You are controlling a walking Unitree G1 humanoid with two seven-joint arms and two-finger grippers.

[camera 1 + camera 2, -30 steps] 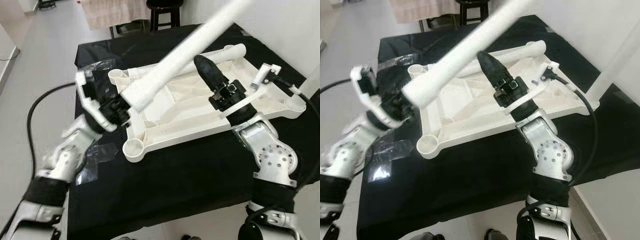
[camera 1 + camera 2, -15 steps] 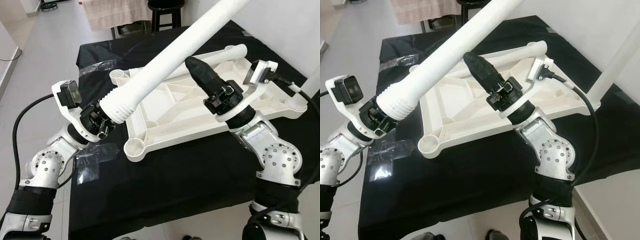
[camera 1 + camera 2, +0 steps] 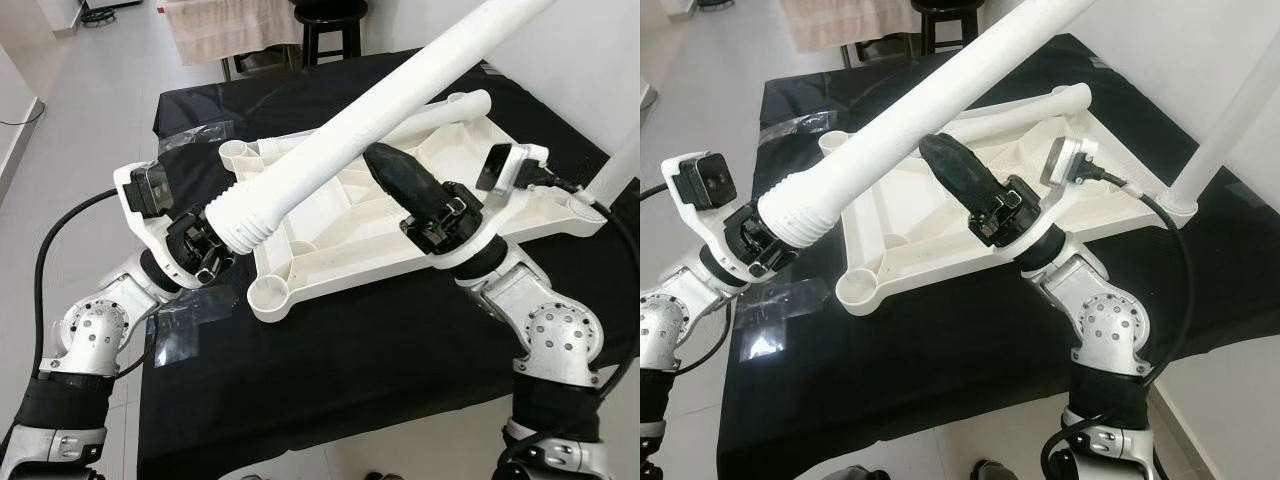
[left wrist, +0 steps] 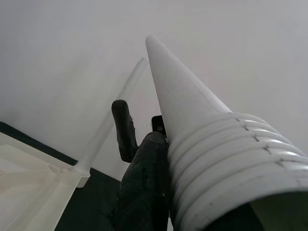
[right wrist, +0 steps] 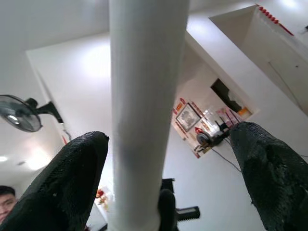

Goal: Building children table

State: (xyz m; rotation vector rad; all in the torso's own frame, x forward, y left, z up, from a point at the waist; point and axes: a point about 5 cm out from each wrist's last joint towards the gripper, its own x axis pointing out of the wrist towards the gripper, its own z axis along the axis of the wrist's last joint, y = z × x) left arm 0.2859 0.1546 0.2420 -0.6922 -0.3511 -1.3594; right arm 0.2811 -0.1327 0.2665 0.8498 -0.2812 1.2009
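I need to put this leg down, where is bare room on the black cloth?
The black cloth lies bare between the white plastic tabletop and the near edge. The left strip holds clear plastic wrap; the middle is crowded.

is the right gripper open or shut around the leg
Open: the right gripper has its fingers spread either side of the white table leg, gaps showing.

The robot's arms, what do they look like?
Shiny silver metal arms with round joints dotted with little holes and black sleeve bands. The left gripper and right gripper have long black fingers. White camera brackets sit on the wrists, and black cables loop off both.
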